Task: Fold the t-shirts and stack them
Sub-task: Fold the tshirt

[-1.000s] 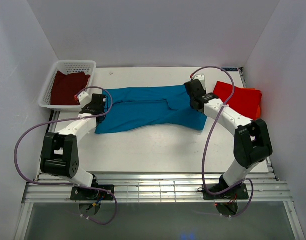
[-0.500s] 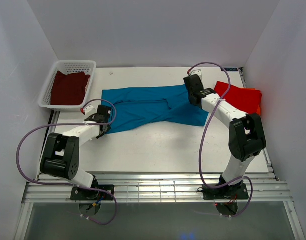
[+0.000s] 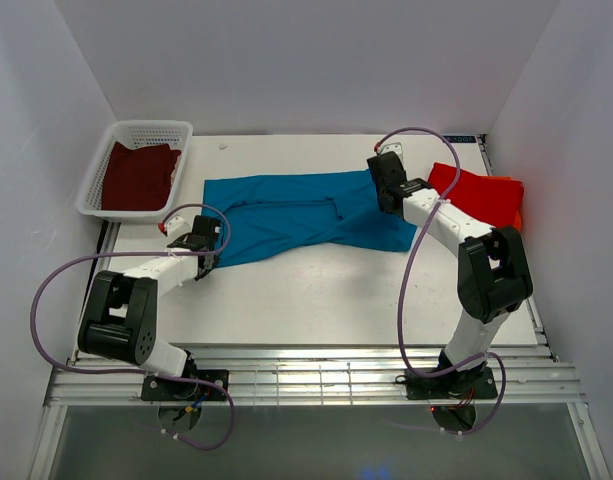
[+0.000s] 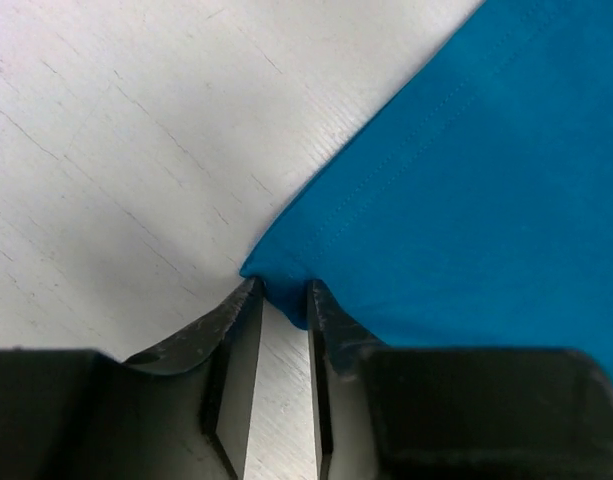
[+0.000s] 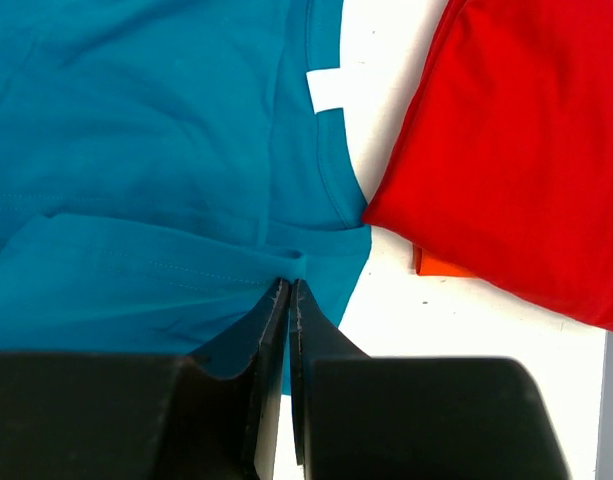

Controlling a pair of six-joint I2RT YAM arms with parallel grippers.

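Left tool (image 4: 281,290) narrowly spread, tips astride near-left corner of teal shirt (image 3: 296,215). Teal shirt partly on bench (image 3: 316,290). Right tool (image 5: 289,285) pressed together, pinching its right end. Red and orange shirts (image 3: 481,198) just right of it; maroon shirt (image 3: 136,175) in basket (image 3: 151,130), far-left.

we count four t-shirts, a teal-blue shirt (image 3: 286,215) at centre, a red shirt on an orange shirt (image 3: 486,200) at right and a maroon shirt (image 3: 136,175) at upper left, plus one basket (image 3: 176,128) and two arms, left arm (image 3: 151,265) and right arm (image 3: 441,220).
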